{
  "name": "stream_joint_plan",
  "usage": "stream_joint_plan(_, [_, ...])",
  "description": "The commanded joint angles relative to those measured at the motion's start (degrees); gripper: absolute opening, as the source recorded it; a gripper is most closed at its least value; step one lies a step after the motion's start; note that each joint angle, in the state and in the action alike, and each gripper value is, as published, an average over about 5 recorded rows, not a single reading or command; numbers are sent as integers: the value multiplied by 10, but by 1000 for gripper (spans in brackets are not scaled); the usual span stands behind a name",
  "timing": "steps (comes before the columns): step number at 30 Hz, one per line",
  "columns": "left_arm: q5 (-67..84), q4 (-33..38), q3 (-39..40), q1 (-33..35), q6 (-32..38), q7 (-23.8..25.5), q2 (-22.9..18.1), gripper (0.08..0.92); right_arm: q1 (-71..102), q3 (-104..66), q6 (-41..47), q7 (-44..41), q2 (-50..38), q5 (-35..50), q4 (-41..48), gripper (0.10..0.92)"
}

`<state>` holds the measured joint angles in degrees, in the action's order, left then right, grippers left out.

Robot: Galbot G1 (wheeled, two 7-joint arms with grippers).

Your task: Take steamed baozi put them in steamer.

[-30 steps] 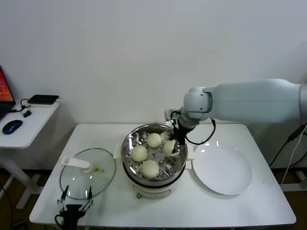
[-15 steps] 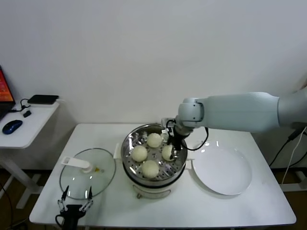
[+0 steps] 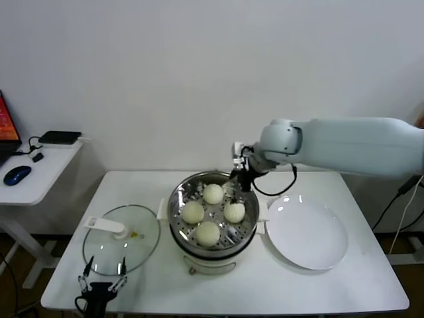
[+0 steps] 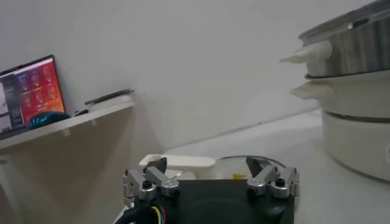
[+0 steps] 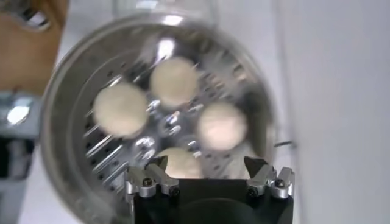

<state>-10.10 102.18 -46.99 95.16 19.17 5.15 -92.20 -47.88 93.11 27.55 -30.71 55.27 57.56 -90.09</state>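
Observation:
Several off-white steamed baozi (image 3: 234, 212) lie on the perforated floor of the shiny steel steamer (image 3: 173, 217) at the table's middle. My right gripper (image 3: 240, 177) hovers over the steamer's far right rim, open and holding nothing. In the right wrist view it (image 5: 207, 167) looks straight down on the baozi (image 5: 222, 125) inside the steamer (image 5: 55, 122), the nearest bun just below the jaws. My left gripper (image 3: 101, 288) stays parked at the table's front left edge, open and empty. It (image 4: 206, 167) shows there before the lid's white handle.
A glass lid (image 3: 121, 240) with a white handle lies left of the steamer. An empty white plate (image 3: 307, 233) lies to its right. A side table (image 3: 40, 165) with a mouse and a laptop stands farther left. The wall is close behind.
My right gripper has opened and let a baozi go onto the steamer's right side. It has then drawn back toward the far rim.

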Motion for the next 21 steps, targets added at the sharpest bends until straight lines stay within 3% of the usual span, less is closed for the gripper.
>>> stream_joint_plan(1, [-6, 2, 6, -2, -2, 1, -22, 823, 140, -236, -51, 219, -253, -20, -152, 823])
stream_joint_plan(9, [-11, 1, 3, 2, -1, 0, -25, 823, 422, -488, -148, 282, -366, -39, -210, 823])
stream_joint_plan(14, [-17, 0, 2, 1, 1, 0, -28, 823, 632, -642, -278, 280, -409, -50, -211, 823])
stream_joint_plan(17, [-18, -1, 1, 1, 3, -1, -28, 823, 848, -839, -318, 275, -393, -73, -211, 823])
stream_joint_plan(21, [-19, -1, 1, 2, 8, -2, -28, 823, 1094, -1073, -348, 258, -302, -144, -219, 823])
